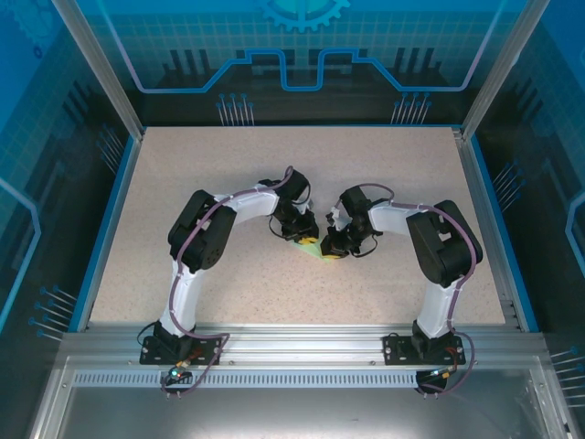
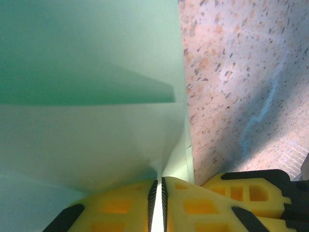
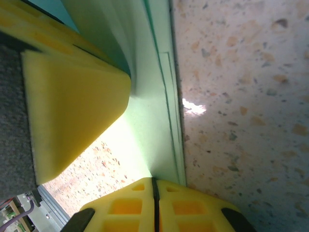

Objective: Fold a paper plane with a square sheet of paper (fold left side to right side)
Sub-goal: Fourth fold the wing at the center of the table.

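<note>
The pale mint-green sheet of paper [image 2: 96, 135] lies folded in layers on the speckled table [image 1: 274, 174]. A crease edge runs along its right side [image 3: 164, 96]. From above, just a small green patch of the paper [image 1: 311, 244] shows between the two grippers, so its overall shape is hidden. My left gripper [image 2: 158, 186] is shut on a raised fold of the paper, which passes between its pads. My right gripper [image 3: 155, 186] is shut on the paper's near edge. The two grippers meet at the table's middle, left gripper [image 1: 304, 236] and right gripper [image 1: 331, 247], almost touching.
A yellow finger of the left gripper [image 3: 72, 101] looms close in the right wrist view. The right gripper's yellow fingers [image 2: 251, 191] sit beside the left jaws. Blue rails [image 1: 110, 229] border the table, and an aluminium frame [image 1: 292, 343] runs along the near edge.
</note>
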`<action>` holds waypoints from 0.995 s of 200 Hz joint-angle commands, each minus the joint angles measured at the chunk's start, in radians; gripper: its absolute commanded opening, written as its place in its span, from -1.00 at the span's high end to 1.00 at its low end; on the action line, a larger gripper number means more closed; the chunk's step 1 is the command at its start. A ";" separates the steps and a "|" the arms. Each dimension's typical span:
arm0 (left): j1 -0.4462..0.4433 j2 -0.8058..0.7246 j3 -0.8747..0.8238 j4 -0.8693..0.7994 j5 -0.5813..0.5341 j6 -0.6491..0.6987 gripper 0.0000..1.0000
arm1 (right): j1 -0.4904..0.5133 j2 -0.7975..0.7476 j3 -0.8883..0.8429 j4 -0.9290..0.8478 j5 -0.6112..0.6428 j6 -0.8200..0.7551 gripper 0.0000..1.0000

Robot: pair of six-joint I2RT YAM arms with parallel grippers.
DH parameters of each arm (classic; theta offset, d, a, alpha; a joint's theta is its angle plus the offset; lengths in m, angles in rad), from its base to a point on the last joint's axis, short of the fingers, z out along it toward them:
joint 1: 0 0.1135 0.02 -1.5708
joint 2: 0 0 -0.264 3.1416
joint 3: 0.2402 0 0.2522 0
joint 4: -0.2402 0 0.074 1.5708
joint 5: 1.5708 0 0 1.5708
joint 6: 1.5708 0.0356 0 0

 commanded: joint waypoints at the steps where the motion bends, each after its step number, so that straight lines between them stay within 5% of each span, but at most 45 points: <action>1: 0.019 0.043 0.019 -0.085 -0.212 0.044 0.65 | -0.003 0.068 -0.063 -0.128 0.196 0.016 0.84; 199: 0.305 0.106 0.277 -0.166 -0.156 0.170 0.40 | -0.002 0.017 -0.079 -0.043 0.111 0.012 0.80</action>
